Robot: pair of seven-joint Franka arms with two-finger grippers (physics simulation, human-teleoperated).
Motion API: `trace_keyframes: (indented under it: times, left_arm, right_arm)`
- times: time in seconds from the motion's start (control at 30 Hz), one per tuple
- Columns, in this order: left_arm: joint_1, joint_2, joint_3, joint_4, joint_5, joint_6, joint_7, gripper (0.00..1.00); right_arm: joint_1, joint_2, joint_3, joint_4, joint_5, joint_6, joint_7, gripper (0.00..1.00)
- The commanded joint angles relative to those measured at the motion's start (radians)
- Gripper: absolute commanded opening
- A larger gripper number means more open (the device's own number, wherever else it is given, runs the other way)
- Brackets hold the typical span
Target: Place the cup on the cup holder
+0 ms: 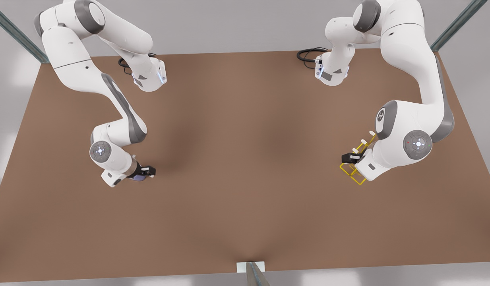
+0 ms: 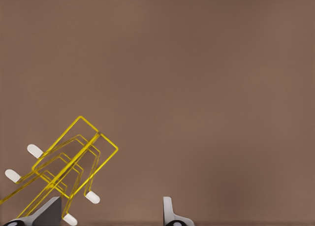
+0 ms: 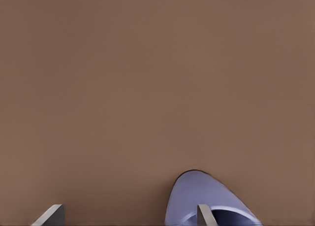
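Note:
The lavender-blue cup [image 3: 197, 194] sits on the brown table at the front view's left, where a sliver of the cup [image 1: 138, 178] peeks out under the wrist. My right gripper [image 3: 128, 215] is open right over it, and one finger [image 3: 204, 213] stands at the cup's rim while the other is off to the side. At the front view's right, the yellow wire cup holder [image 2: 74, 162] with white-capped prongs rests on the table, partly hidden by the arm over the cup holder [image 1: 358, 174]. My left gripper [image 2: 109, 213] hangs open over it, at the holder's edge [image 1: 350, 159].
The brown table [image 1: 245, 159] is bare across its middle between the two arms. Black cables [image 1: 308, 53] lie near the arm bases at the far edge. A small white block [image 1: 250, 267] sits at the near edge.

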State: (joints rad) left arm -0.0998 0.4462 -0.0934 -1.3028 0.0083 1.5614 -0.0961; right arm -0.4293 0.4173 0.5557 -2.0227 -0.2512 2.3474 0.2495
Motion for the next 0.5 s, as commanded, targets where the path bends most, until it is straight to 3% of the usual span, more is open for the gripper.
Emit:
trace_keyframes:
  times: [0.0, 0.47]
  left_arm:
    - [0.0, -0.001, 0.0, 0.0, 0.001, 0.0, 0.001, 1.0]
    - [-0.021, 0.0, -0.003, -0.001, 0.007, -0.001, -0.01, 1.0]
  right_arm:
    - [-0.006, -0.017, 0.001, -0.025, 0.001, 0.013, 0.001, 1.0]
    - [-0.017, 0.023, 0.0, -0.067, -0.039, 0.081, 0.002, 1.0]
